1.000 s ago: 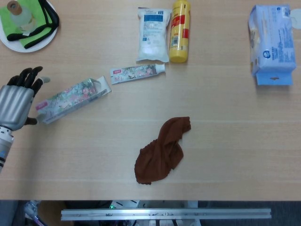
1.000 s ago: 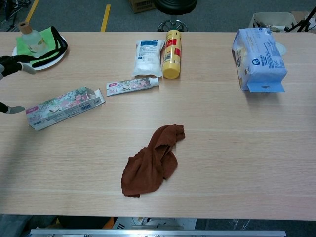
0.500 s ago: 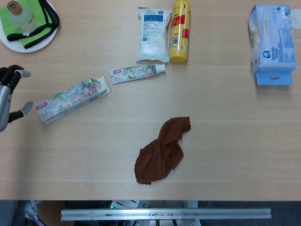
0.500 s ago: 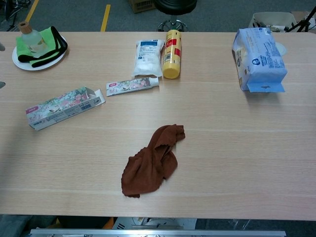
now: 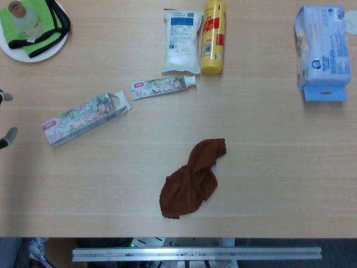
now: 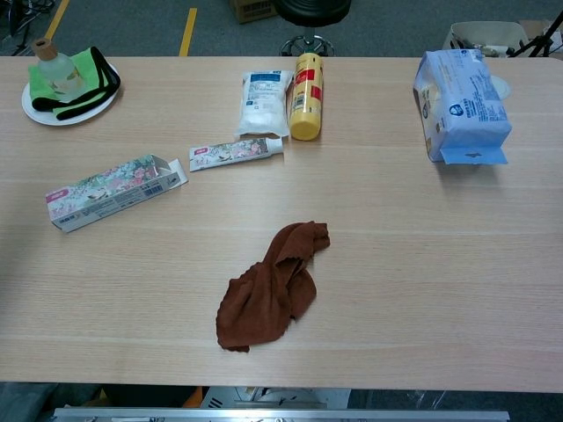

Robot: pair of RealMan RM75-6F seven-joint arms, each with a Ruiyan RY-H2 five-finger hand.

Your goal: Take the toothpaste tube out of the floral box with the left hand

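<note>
The floral box (image 5: 86, 118) (image 6: 114, 191) lies flat on the wooden table at the left, its right-end flap open. The toothpaste tube (image 5: 163, 86) (image 6: 236, 151) lies outside the box, on the table just beyond that open end, cap pointing right. Of my left hand (image 5: 5, 137) only two fingertips show at the left edge of the head view, spread apart, holding nothing and well clear of the box. The chest view does not show it. My right hand is in neither view.
A brown cloth (image 5: 192, 178) lies crumpled in the middle front. At the back lie a white pouch (image 5: 182, 41) and a yellow bottle (image 5: 212, 37). A blue pack (image 5: 322, 51) sits far right. A plate (image 5: 28, 54) with green cloth and bottle sits far left.
My left hand has drawn back leftward from beside the box's left end, until only its fingertips remain in the head view. The box and tube have not moved.
</note>
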